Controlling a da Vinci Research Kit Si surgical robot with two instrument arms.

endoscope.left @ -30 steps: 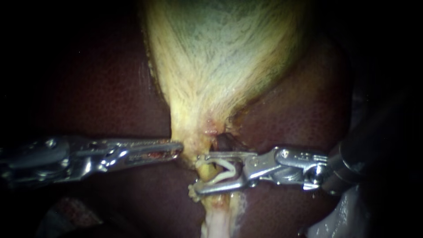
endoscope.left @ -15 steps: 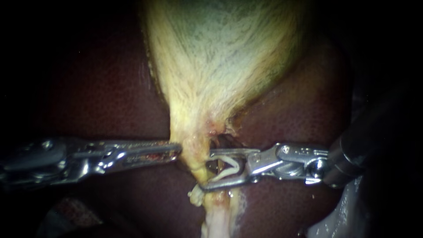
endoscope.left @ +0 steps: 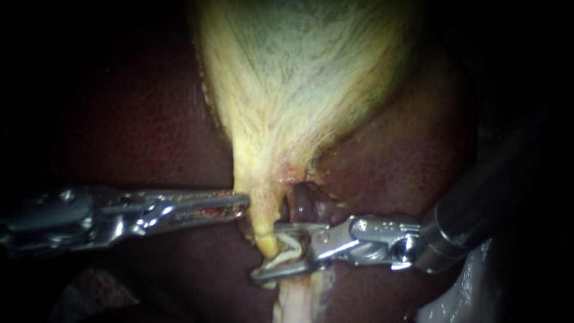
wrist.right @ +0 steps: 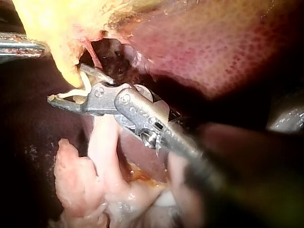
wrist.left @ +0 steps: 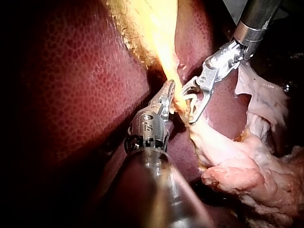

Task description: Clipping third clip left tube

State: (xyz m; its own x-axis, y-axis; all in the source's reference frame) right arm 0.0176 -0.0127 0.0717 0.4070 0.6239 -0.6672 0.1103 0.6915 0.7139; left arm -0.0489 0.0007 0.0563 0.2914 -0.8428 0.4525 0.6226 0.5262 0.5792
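**A:** Right instrument (endoscope.left: pixel 266 252): what do its jaws hold?
**B:** A white clip (endoscope.left: pixel 291 248), gripped from both sides and set against the pale tube (endoscope.left: pixel 293 299), just below the gallbladder (endoscope.left: pixel 299 72).
**A:** And the left instrument (endoscope.left: pixel 242 203)?
**B:** Jaws together, holding the edge of the yellow neck tissue.
**A:** The ground?
**B:** Liver (endoscope.left: pixel 149 131), dark red, finely mottled and moist. Beyond it, darkness.

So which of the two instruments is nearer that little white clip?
Right. The right instrument carries the clip in its tip; the left instrument lies on the other side of the yellow tissue, apart from it.
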